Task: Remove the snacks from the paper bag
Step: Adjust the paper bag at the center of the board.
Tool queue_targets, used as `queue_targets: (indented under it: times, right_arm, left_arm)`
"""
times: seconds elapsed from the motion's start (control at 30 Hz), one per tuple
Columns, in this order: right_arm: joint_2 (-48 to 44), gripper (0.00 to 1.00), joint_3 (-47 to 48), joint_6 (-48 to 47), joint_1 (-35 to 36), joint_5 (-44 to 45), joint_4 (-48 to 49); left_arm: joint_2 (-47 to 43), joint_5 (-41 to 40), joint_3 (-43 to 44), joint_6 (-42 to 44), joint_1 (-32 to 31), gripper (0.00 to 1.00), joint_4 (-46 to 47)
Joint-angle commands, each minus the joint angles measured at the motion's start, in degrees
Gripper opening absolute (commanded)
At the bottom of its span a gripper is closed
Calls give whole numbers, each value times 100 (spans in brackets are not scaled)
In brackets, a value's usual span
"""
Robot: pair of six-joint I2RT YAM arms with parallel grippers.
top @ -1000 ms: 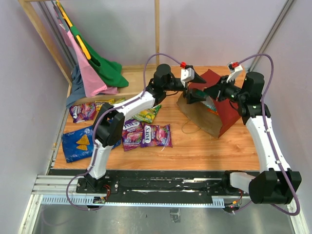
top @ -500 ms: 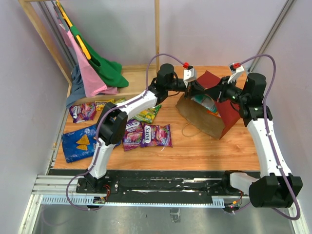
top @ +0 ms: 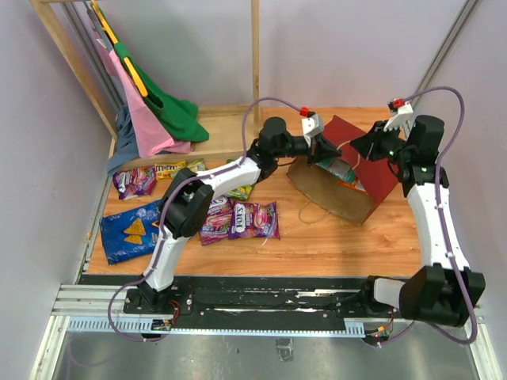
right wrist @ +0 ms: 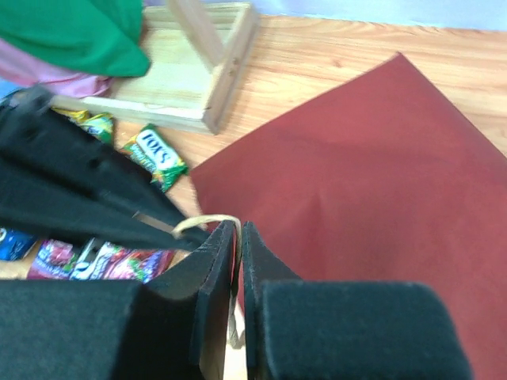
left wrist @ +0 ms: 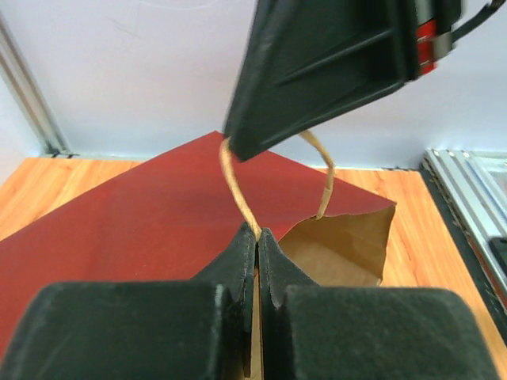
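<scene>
Paper bag lies on side, right of centre, mouth held up between both arms. Left gripper pressed together on string handle. Right gripper near-closed at same handle. Packet sits inside mouth, between fingertips, nearer left gripper. Other snacks lie out on table, well left.

The left arm and the right arm were built alike, with white links between chunky black joints. A thin purple cable looped over each. A small red tab sat near each wrist, and the wedge-shaped fingers were matte black.
</scene>
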Motion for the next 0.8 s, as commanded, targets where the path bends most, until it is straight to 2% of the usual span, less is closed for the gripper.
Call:
queue_targets:
  times: [0.0,0.13,0.4,0.53,0.57,0.6,0.63,0.7,0.73,0.77]
  right_arm:
    - [401,9,356,125,-533,-351,367]
    - [727,10,678,303,-716,-600,580]
    - [1444,10,1643,184,-741,-906,253]
    - [1344,21,1542,245,-744,-814,203]
    - [1265,28,1453,273,-749,-754,181]
    - [1140,43,1376,319,-745,-653,132]
    - [993,63,1270,376,-743,-474,85]
    - [636,91,1011,540,-749,-113,11]
    - [434,99,877,640,-750,55,-50]
    - [212,99,739,772,-748,184,-103]
  left_arm:
    - [-287,-1628,-14,478,-570,0,-41]
    - [-118,-2465,208,493,-818,0,-146]
    - [359,-3565,941,45,-997,1,-203]
    - [674,-3779,1519,27,-1045,1,-632]
    - [748,-3759,1645,29,-1054,1,-730]
    - [811,-3734,1726,38,-1062,1,-799]
    - [856,-3713,1762,46,-1069,1,-831]
    - [892,-3685,1738,28,-1074,1,-825]
    - [888,-3674,1694,25,-1074,1,-802]
    - [866,-3665,1626,21,-1069,0,-775]
